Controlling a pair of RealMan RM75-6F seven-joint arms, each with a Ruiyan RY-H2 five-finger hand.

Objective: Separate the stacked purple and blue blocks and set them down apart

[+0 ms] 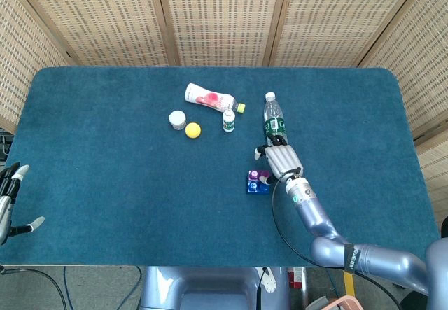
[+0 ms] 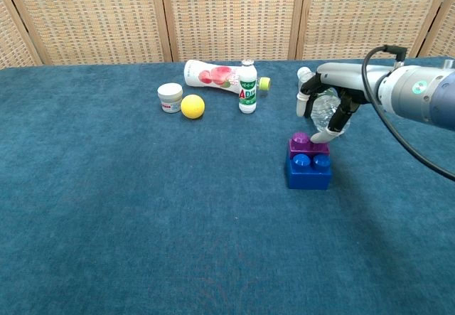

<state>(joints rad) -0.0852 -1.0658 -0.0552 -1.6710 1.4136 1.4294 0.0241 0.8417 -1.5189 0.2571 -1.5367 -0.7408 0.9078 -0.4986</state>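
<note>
On the head view I see my right hand (image 1: 281, 161) at the 1 o'clock edge of the purple block (image 1: 259, 176), which sits stacked on the blue block (image 1: 257, 187) near the middle of the blue table (image 1: 105, 184). From here I cannot tell how the fingers meet the block. The water bottle (image 1: 274, 124) lies at 12 o'clock from the hand. My left hand (image 1: 10, 201) hangs off the table's 8 o'clock edge, fingers spread, holding nothing.

On the chest view my right hand (image 2: 328, 98) hovers over the stack, fingers curved down and apart; one fingertip (image 2: 320, 136) touches the purple block's (image 2: 306, 144) top at its 3 o'clock side, nothing gripped. The blue block (image 2: 308, 171) rests flat beneath. At 10 o'clock, well apart, sit a small white bottle (image 2: 247, 87), a yellow ball (image 2: 192, 107) and a white jar (image 2: 170, 97).
</note>
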